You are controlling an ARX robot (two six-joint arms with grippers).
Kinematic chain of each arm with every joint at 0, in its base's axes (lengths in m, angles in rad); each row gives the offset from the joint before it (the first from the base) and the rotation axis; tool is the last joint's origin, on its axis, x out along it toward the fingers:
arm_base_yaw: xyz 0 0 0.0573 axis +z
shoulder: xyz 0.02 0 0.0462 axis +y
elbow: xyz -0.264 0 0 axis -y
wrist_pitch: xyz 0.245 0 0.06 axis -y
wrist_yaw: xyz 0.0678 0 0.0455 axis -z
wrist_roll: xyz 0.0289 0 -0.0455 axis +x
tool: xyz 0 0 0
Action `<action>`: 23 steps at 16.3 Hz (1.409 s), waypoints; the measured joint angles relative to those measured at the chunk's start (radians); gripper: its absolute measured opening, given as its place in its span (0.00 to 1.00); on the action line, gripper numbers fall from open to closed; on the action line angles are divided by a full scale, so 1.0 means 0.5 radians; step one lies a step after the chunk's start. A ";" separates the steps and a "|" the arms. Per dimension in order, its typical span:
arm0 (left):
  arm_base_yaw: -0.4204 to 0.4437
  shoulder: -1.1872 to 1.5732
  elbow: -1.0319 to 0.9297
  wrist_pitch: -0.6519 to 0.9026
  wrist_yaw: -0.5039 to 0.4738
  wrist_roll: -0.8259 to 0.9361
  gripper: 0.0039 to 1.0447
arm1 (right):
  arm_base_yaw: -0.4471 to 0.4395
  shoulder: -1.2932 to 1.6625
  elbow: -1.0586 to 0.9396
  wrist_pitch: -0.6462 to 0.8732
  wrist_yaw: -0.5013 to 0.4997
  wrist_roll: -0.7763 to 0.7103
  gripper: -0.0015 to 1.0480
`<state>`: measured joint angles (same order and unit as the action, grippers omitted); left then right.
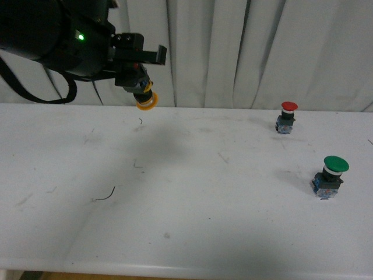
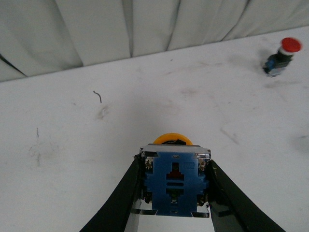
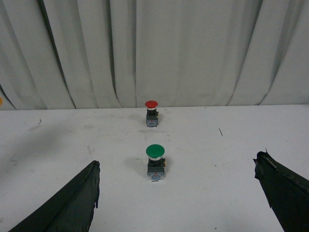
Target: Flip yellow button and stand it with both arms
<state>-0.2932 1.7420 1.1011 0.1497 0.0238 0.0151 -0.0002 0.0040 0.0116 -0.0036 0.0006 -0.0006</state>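
Far left: left gripper [image 1: 141, 87] is raised well above the table [image 1: 192, 233], jaws clamped on the yellow button [image 1: 145, 100]. The button hangs in the air, round cap pointing down, blue contact block up between the fingers (the left wrist view shows the block's face square-on, pinched on both flanks, with the orange cap peeking out beyond it). No part of it touches the surface.

Step, as I judge it: pick-up is done and the button is inverted, not yet stood. The next move probably calls for the right gripper to come across and take the button by its collar or cap, so the block can be turned downward and set flat. The left should let go only once the right has a firm hold, since the smooth domed cap could slip.

Centre: white matte table, scuffed with grey marks, with a thin dark curl of wire [image 1: 105, 195] lying on it. A pleated pale curtain [image 1: 233, 52] hangs behind.

Right: red button [image 1: 288, 116] is upright near the back edge. The green button [image 1: 330, 175] has a larger cap and stands upright, nearer. Both have mushroom caps over boxy blue blocks.

Right gripper [image 3: 176, 198]: jaws spread wide and empty, facing those two, well apart from the yellow button.
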 joint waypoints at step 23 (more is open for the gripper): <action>0.062 -0.929 -1.269 1.386 1.210 -1.388 0.30 | 0.000 0.000 0.000 0.000 0.000 0.000 0.94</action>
<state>-0.2623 1.2774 0.4667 0.8429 0.6289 -0.6788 -0.0002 0.0040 0.0116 -0.0036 0.0006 -0.0006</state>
